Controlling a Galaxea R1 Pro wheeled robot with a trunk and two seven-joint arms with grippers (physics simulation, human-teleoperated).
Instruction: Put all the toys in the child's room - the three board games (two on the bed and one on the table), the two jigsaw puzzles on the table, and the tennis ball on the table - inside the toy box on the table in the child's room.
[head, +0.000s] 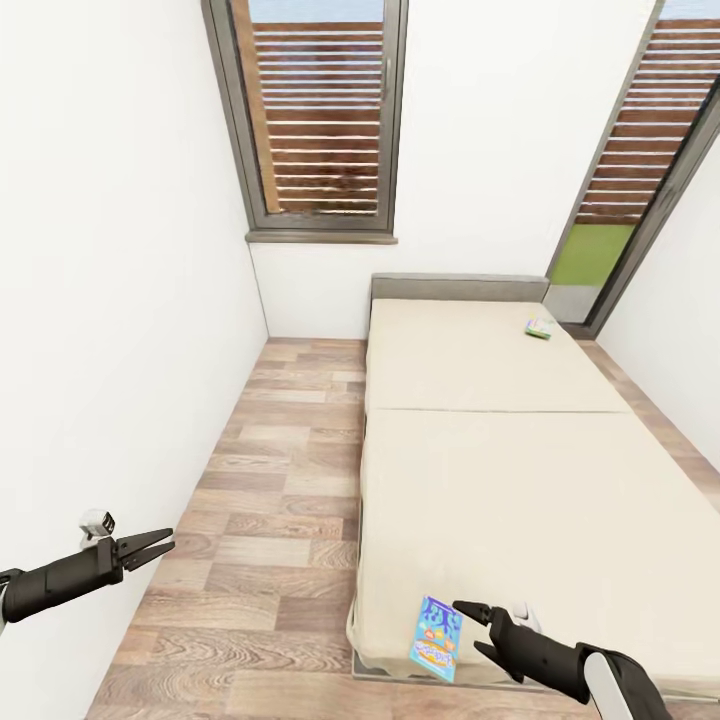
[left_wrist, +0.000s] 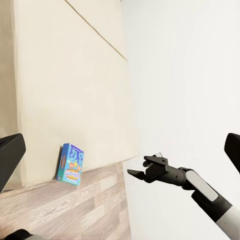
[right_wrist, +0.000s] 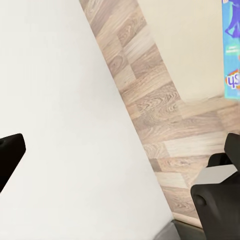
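The blue game (head: 437, 637) is a flat rectangular box with a bright blue cover, cartoon figures and an orange-yellow title band low on the cover. It lies on the bed (head: 520, 470) at the near left corner of the mattress, its lower end hanging past the foot edge. In the left wrist view the same box (left_wrist: 71, 164) sits at the mattress corner, above the wood floor (head: 270, 520). In the right wrist view only part of its cover (right_wrist: 231, 50) shows, cut off by the picture edge.

A second game (head: 540, 328) lies near the far right corner of the mattress, close to the headboard (head: 458, 288). It is small in the head view; green and white show, but the print cannot be read.

The right gripper (head: 472, 628) is just beside the blue game on its right, not touching it; jaws spread wide, holding nothing. It also appears in the left wrist view (left_wrist: 137, 167), likewise spread.

The left gripper (head: 160, 545) hangs over the floor near the left wall (head: 110, 300), well apart from the bed; jaws parted, holding nothing.

The right forearm is cut off at the lower picture edge.
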